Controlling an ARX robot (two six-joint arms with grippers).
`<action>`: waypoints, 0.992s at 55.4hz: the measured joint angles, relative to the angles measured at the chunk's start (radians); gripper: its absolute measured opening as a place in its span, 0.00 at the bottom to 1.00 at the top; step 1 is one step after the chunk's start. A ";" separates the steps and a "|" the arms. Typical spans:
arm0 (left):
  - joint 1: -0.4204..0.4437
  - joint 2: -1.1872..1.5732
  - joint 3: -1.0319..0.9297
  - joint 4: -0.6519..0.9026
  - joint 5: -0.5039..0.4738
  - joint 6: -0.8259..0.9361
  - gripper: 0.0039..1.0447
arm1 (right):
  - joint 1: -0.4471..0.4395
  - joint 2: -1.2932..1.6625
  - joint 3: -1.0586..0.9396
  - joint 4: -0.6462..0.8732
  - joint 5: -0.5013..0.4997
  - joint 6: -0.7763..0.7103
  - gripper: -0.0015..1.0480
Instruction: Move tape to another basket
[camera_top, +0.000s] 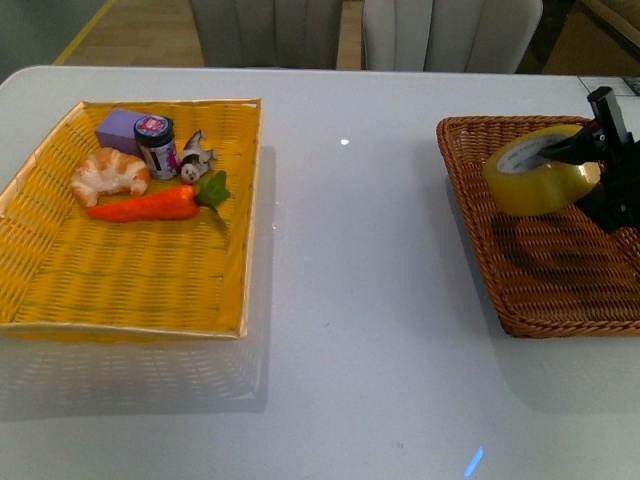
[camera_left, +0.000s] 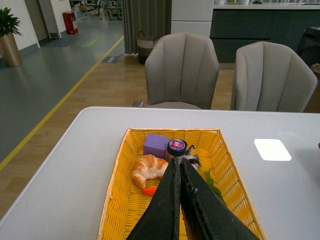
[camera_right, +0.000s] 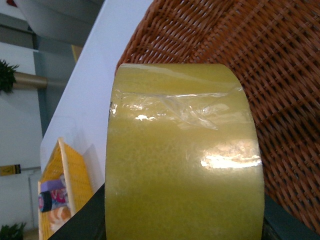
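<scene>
- Grips the tape (camera_top: 535, 180) in the right claw (camera_top: 585, 170), with one black finger through the core and the claw's body behind the roll.
- Holds the roll tilted over the far left corner of the brown basket (camera_top: 560, 270), at the right edge of the worktop (camera_top: 360, 300).
- Throws a shadow on the weave below, apparently clear of the basket floor.
- Presses the left claw (camera_left: 178, 165) together on nothing, held up on the near side of the yellow basket (camera_left: 120, 200).
- Shows a croissant (camera_top: 110, 175), carrot (camera_top: 150, 205), purple block (camera_top: 120, 128), jar (camera_top: 156, 145) and toy figure (camera_top: 196, 158) in that yellow basket's far part, near the worktop's left edge, well apart from the tape.
</scene>
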 joint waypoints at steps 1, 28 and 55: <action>0.005 -0.017 -0.006 -0.012 0.004 0.000 0.01 | 0.002 0.016 0.018 -0.008 0.005 0.001 0.43; 0.103 -0.258 -0.063 -0.177 0.102 0.001 0.01 | 0.011 0.124 0.119 -0.026 0.020 0.036 0.43; 0.103 -0.439 -0.063 -0.354 0.102 0.001 0.01 | -0.021 0.035 -0.001 0.003 0.009 0.028 0.91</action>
